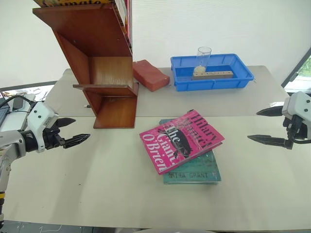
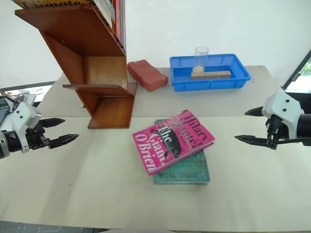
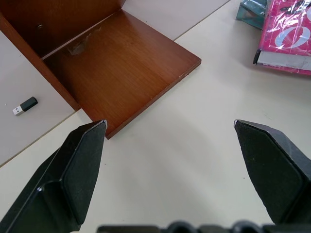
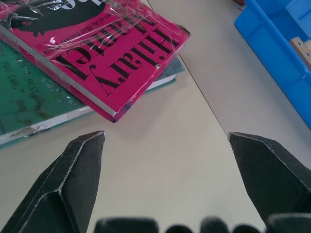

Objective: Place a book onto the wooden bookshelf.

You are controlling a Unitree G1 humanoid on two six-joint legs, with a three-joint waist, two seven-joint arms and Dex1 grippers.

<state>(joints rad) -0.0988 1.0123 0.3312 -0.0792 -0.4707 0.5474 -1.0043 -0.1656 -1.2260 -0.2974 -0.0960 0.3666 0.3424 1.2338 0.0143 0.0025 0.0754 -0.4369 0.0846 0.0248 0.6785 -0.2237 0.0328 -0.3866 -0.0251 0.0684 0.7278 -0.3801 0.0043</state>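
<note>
Both tools, left (image 1: 77, 130) and right (image 1: 261, 125), gape empty; pink book (image 1: 181, 140) lies askew on teal book (image 1: 194, 172); blue tray (image 1: 212, 77) beyond holds glass (image 1: 204, 57), block (image 1: 212, 74).

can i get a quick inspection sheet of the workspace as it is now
surface: pale table.
job's things: pink book lies askew on a teal-green book; wooden bookshelf stands at the table's back left.
clutter: red brick-shaped block; blue tray holding a clear glass and a wooden strip; small USB stick beside the shelf.
grippers: left gripper and right gripper open, empty, apart from the books.
cables: black cables at the left edge, by the left arm.
surroundings: white wall.
</note>
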